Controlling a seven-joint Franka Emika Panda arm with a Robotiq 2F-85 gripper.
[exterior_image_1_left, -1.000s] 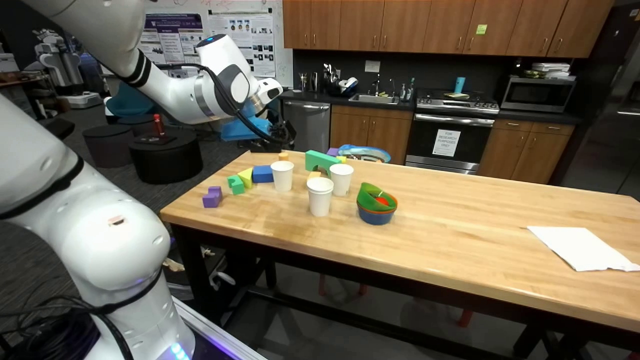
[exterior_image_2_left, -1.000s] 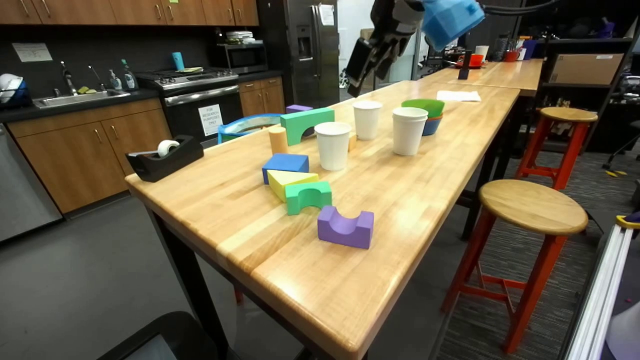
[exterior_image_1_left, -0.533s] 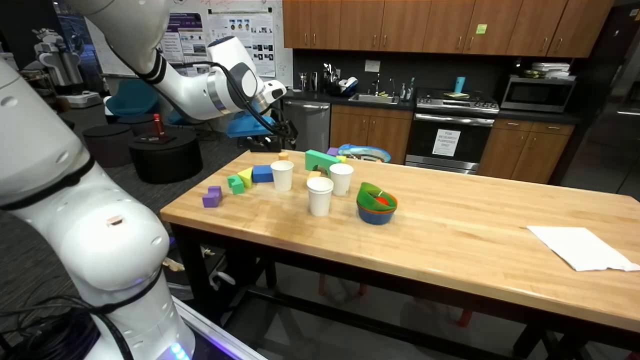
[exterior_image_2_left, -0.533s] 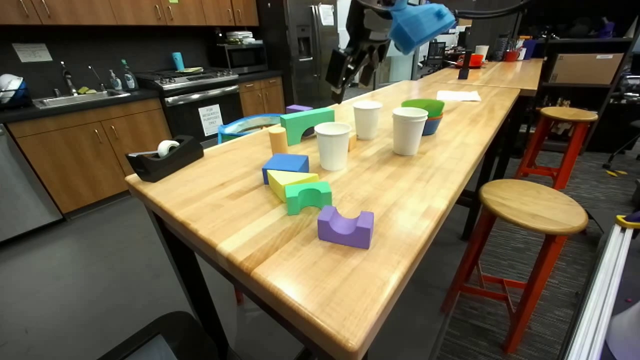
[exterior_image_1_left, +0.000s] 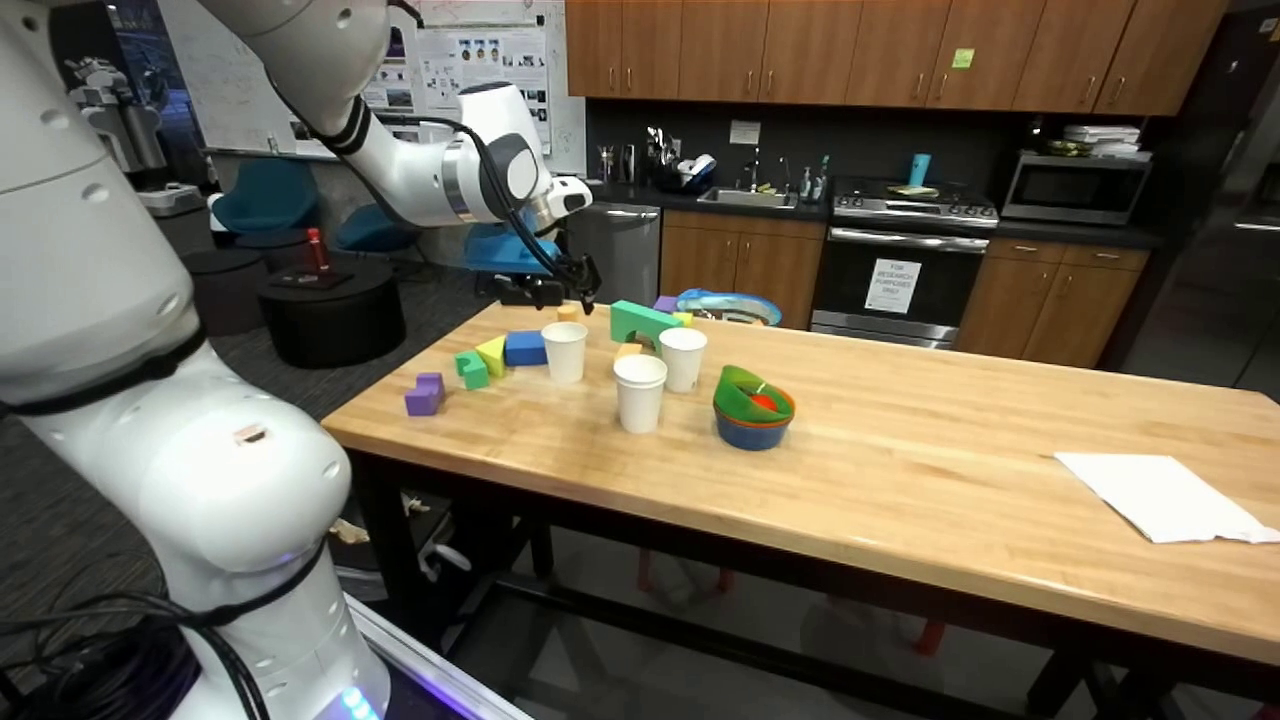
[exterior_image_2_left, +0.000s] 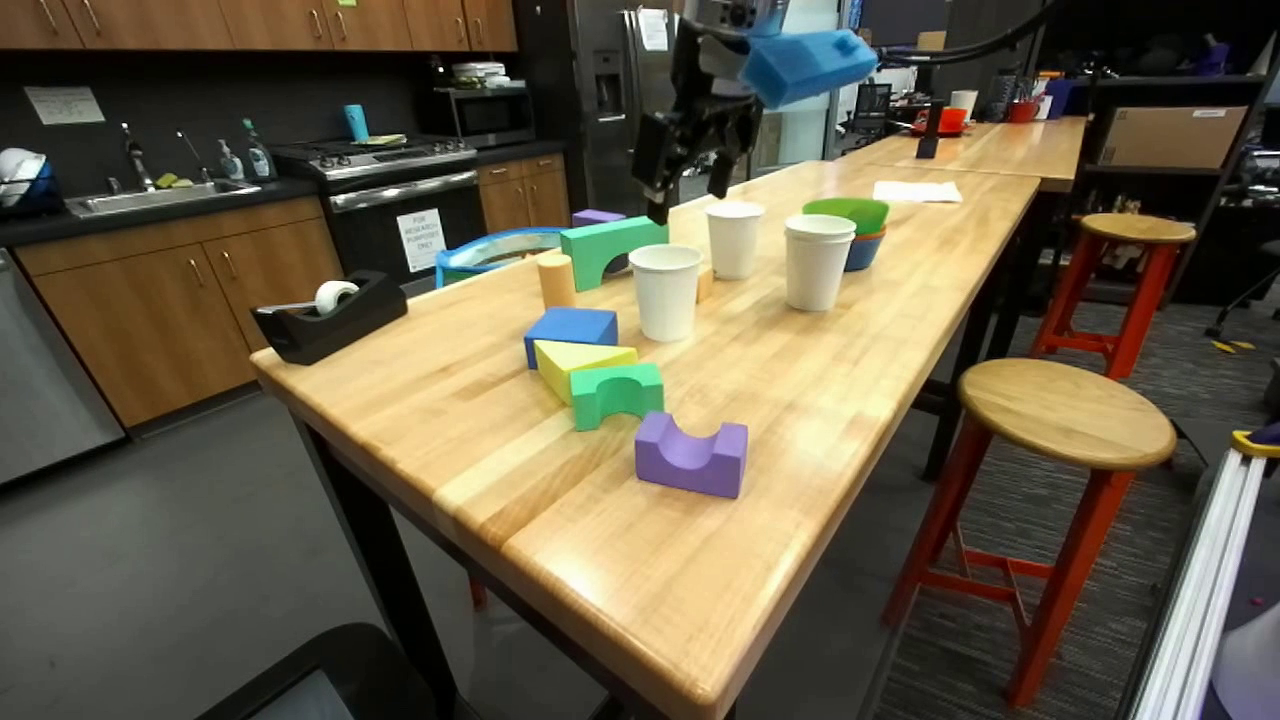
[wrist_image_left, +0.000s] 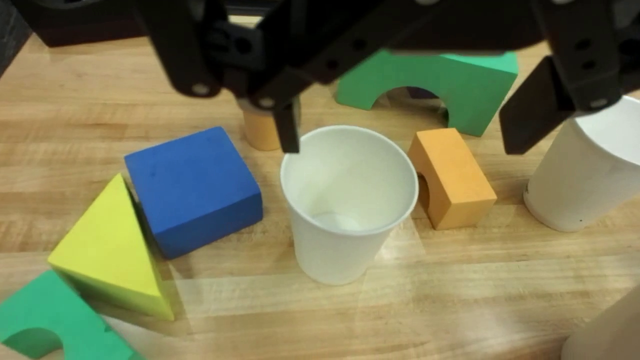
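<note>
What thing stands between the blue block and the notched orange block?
An upright white cup stands between them; the wrist view shows it clearly.

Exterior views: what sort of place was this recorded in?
Probably a research lab's kitchen area: there's a stove with a "for research purposes only" sign and a sink.

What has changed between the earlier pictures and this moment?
The gripper, jaws open, has come lower and shifted leftward across the picture in an exterior view. Nothing was taken hold of or let go. The white cups, blocks and stacked bowls stayed put.
</note>
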